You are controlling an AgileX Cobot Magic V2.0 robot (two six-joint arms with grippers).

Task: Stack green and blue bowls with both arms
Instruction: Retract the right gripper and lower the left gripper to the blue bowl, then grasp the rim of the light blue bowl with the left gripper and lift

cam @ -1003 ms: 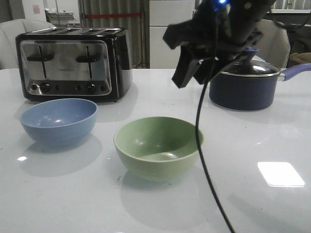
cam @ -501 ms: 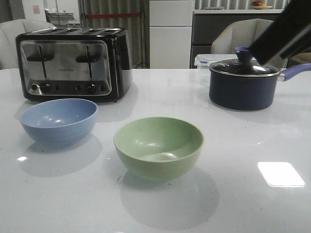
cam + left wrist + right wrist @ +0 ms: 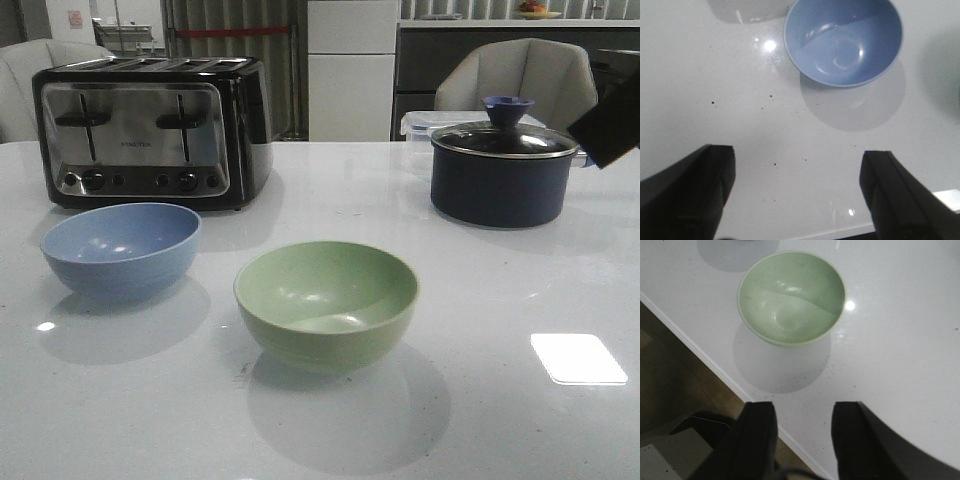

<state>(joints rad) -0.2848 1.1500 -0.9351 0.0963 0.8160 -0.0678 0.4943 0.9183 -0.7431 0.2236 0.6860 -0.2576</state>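
white counter (image 3: 520, 300) carries my blue bowl (image 3: 120, 248) and green bowl (image 3: 326, 303), apart, unstacked. left tool (image 3: 795, 195) and right tool (image 3: 802, 440) hover open, empty, each aimed at its own bowl.

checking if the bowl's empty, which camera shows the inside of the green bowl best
The right wrist view: it looks straight down into the green bowl, showing its whole empty interior. The front view shows the bowl side-on, with only part of the inside. The left wrist view does not show it.
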